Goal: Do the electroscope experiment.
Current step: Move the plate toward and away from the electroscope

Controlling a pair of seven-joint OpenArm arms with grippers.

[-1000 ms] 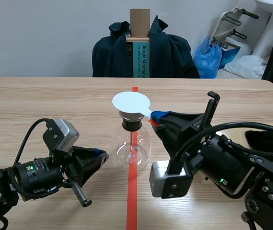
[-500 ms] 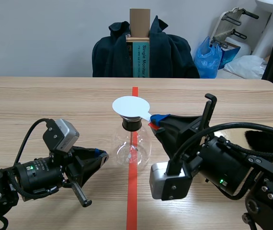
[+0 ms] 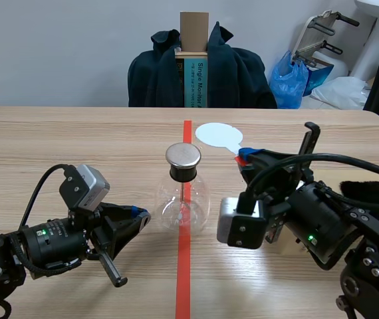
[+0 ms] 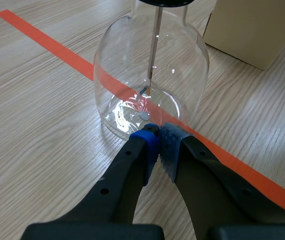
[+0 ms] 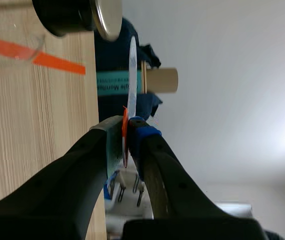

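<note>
Upright metal-capped glass flask (image 3: pixel 183 199); white disc (image 3: pixel 218 134) aloft just beside.

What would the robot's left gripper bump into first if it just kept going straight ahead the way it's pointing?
Most likely the glass flask: the left gripper has its shut fingertips aimed at the flask's lower wall, seemingly just short of it. Nothing lies between them.

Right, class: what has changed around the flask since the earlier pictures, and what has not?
The right gripper, shut on the white disc, has carried it from over the metal cap of the flask, toward the robot's right and the table's far side; the cap now shows bare. The flask and the left gripper, shut by its base, stayed put.
</note>
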